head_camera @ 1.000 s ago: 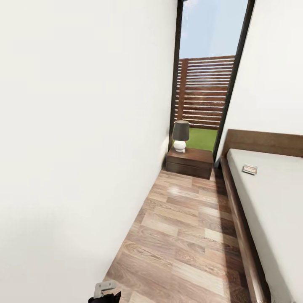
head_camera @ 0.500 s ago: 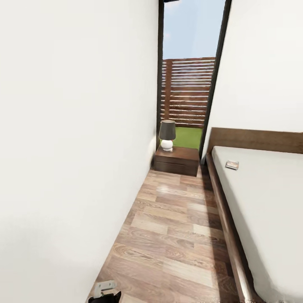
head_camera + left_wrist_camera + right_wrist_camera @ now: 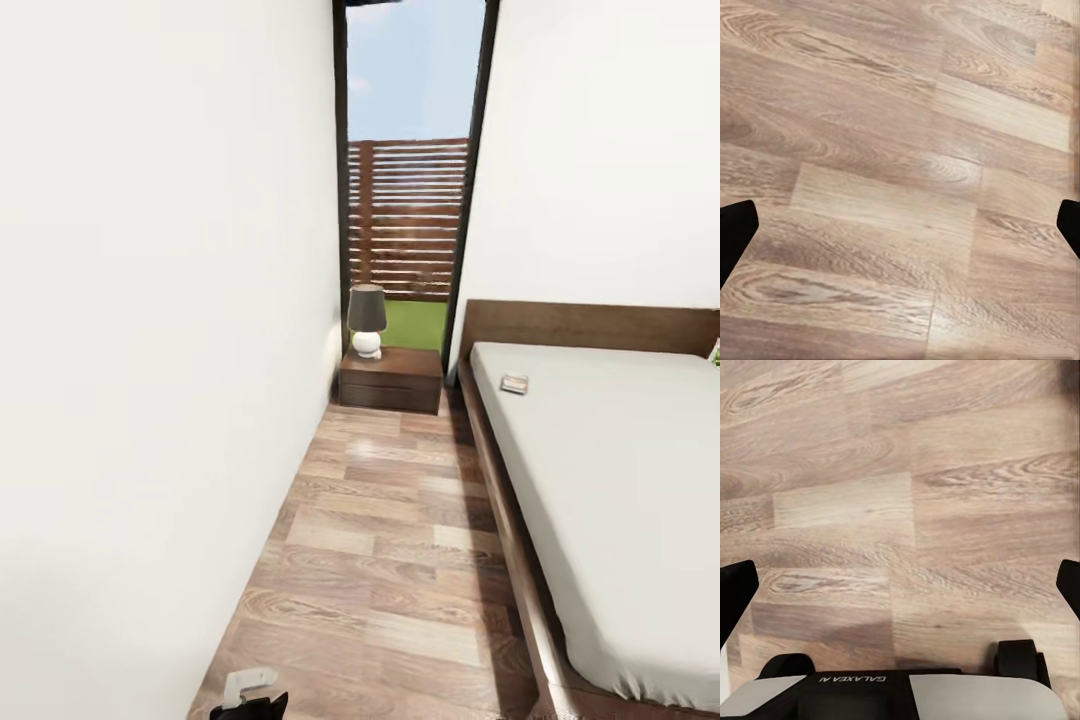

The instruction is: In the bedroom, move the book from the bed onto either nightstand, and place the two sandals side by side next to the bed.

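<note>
Looking down a narrow strip of wood-plank floor (image 3: 400,540) between a white wall (image 3: 150,350) and the bed (image 3: 610,470).
The book (image 3: 515,383) lies on the bed's mattress near the headboard (image 3: 590,327); the nightstand (image 3: 391,379) (a lamp (image 3: 366,320) on top) stands just beside the bed's head, under the window (image 3: 405,170). My left end effector (image 3: 900,225) and right end effector (image 3: 900,585) both hang spread wide over that floor, holding nothing.
</note>
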